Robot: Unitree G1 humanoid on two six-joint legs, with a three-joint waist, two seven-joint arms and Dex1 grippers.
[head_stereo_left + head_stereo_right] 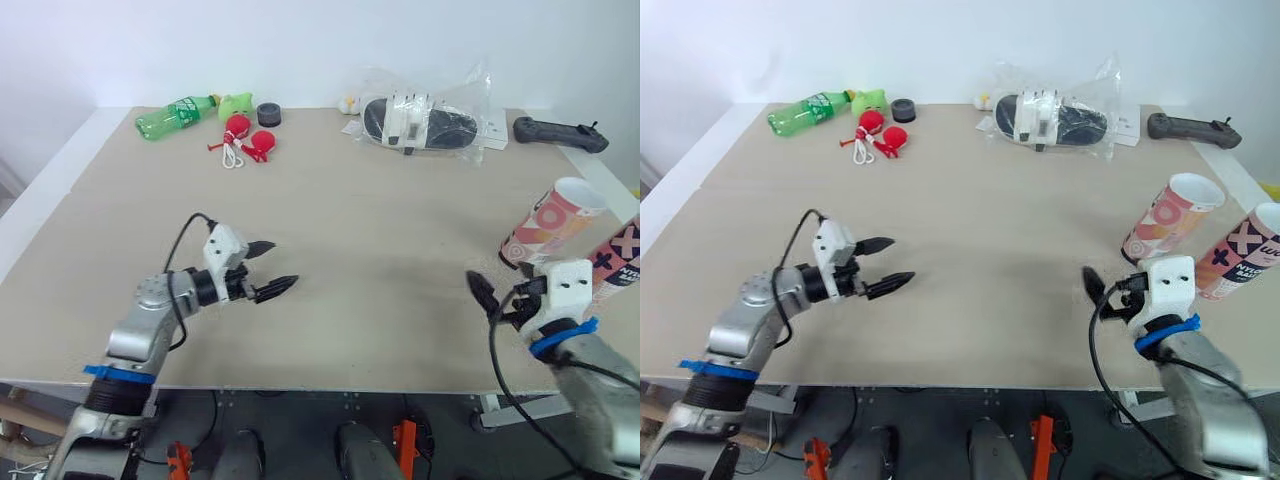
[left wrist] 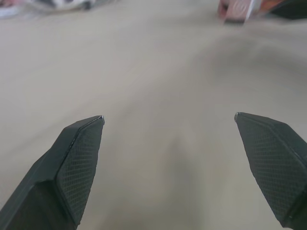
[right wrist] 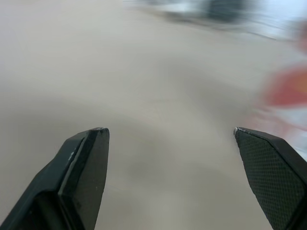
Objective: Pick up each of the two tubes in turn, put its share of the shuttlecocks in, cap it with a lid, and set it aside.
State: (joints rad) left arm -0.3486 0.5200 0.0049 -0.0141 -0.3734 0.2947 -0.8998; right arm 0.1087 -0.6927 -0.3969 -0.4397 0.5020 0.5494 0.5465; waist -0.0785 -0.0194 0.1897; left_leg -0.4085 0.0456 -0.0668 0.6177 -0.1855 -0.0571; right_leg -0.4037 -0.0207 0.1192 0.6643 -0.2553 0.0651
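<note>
Right end effector (image 3: 169, 132) spread wide and empty, just beside the pink tube (image 1: 548, 225), the second tube (image 1: 618, 255) next to it by the tabletop (image 1: 380, 230) edge; left end effector (image 1: 283, 264) released too. Grip the pink tube mid-body, squarely, without nudging its neighbour

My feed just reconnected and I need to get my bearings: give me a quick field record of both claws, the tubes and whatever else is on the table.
left claw: open, holding nothing, above the near left of the table
right claw: open, holding nothing, near the pink tube
tubes: pink tube and X-print tube stand side by side at the table's right edge, top ends uncapped
far edge: green bottle, black round piece, red items, clear bag, black controller
</note>
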